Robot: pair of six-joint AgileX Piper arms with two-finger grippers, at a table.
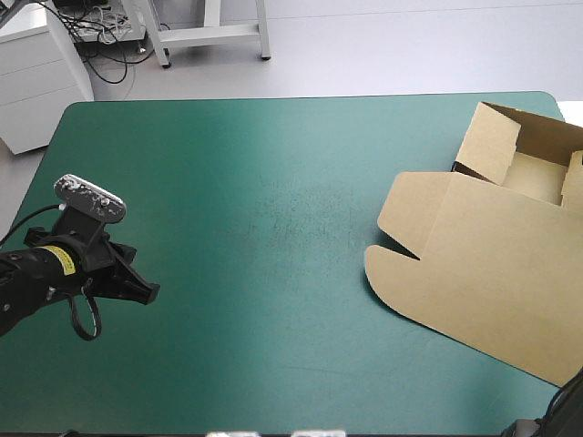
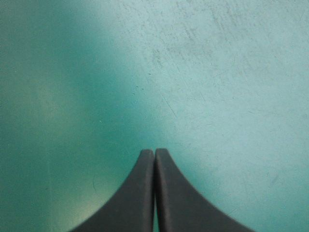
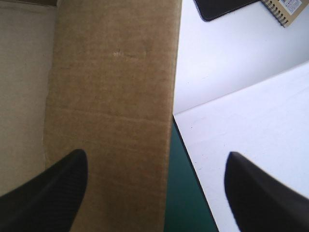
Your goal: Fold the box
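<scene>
The brown box (image 1: pixel 492 264) lies at the table's right side, part folded. Its walls are raised into an open tray (image 1: pixel 533 173) near the far right corner. The lid lies flat toward the near edge, with two flaps (image 1: pixel 401 214) pointing to the table's middle. My left gripper (image 1: pixel 146 291) is shut and empty, high over the bare teal-green cover (image 2: pixel 217 72) at the table's left, far from the box. My right gripper (image 3: pixel 155 157) stands open over a brown board panel (image 3: pixel 111 96) at the table's right edge, touching nothing. Only a dark part of the right arm (image 1: pixel 569 405) shows in the high view.
A white surface (image 3: pixel 251 116) lies beyond the table's right edge, with a black flat object (image 3: pixel 219 7) and a spiral notebook (image 3: pixel 289 7) on it. A wide stretch of cover (image 1: pixel 273 228) separates the left gripper from the box.
</scene>
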